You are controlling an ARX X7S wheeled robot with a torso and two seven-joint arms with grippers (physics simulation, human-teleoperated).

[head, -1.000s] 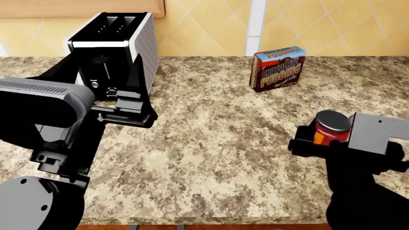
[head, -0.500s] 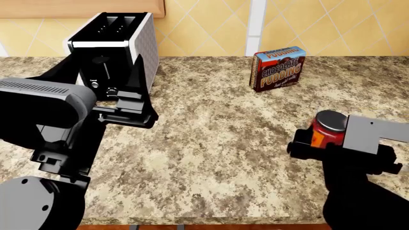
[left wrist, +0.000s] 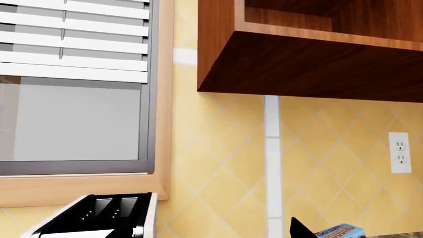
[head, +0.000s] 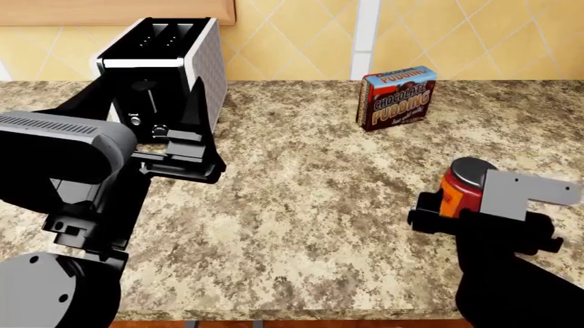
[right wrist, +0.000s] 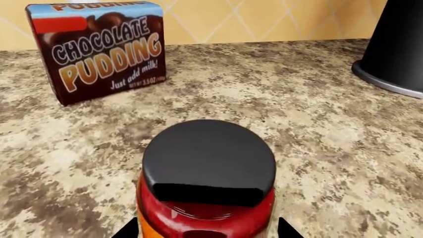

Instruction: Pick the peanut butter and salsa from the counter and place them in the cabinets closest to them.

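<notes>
Currently we find the salsa upright on the counter, between the jaws of our right gripper; firm grasp we cannot confirm. Our left gripper hangs near the toaster, its state unclear.

glossy salsa, speckled granite-look counter

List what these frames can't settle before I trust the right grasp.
- Right gripper closure on the salsa: head view blocked by the wrist body; right wrist view crops the fingertips.
- Peanut butter: in no view.
- Left gripper: dark against the toaster.
- Cabinet interior: cut off, left wrist view.
</notes>
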